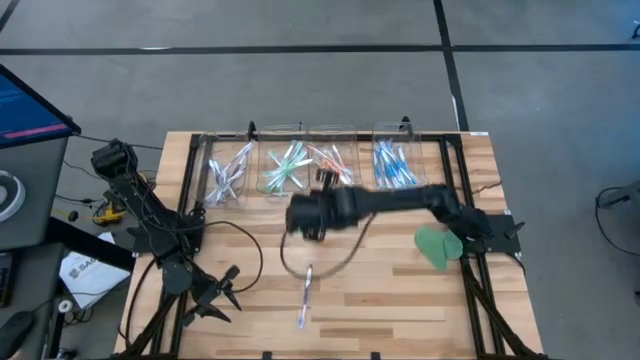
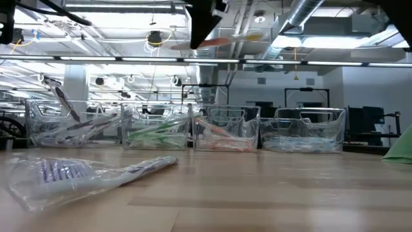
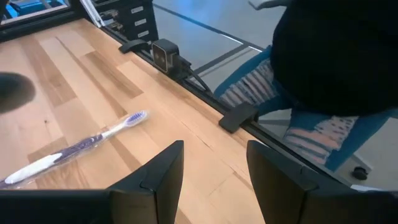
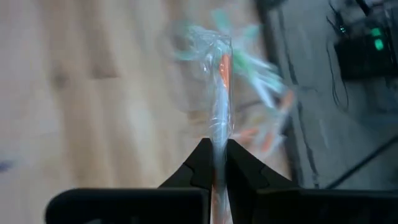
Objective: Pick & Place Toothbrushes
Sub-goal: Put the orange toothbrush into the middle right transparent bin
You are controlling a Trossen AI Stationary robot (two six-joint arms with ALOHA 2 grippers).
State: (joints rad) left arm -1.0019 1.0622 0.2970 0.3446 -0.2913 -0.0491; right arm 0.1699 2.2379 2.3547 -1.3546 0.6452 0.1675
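Above bench [image 1: 400, 290] centre: right gripper [image 4: 216, 163], jaws clamped on wrapped orange toothbrush [image 4: 221, 106], just short of four clear bins [image 1: 300, 160] holding sorted toothbrushes. Loose purple toothbrush [image 1: 305, 297] lying nearer front. Green leaf-shaped piece [image 1: 437, 246] beside right arm. Left gripper [image 3: 211, 180] front-left, jaws apart, empty. No legible writing.

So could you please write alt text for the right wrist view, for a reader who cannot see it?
The right gripper holds an orange toothbrush in a clear wrapper, its two dark fingers shut on the handle. Below lie blurred wooden table and green and orange toothbrushes in bins.
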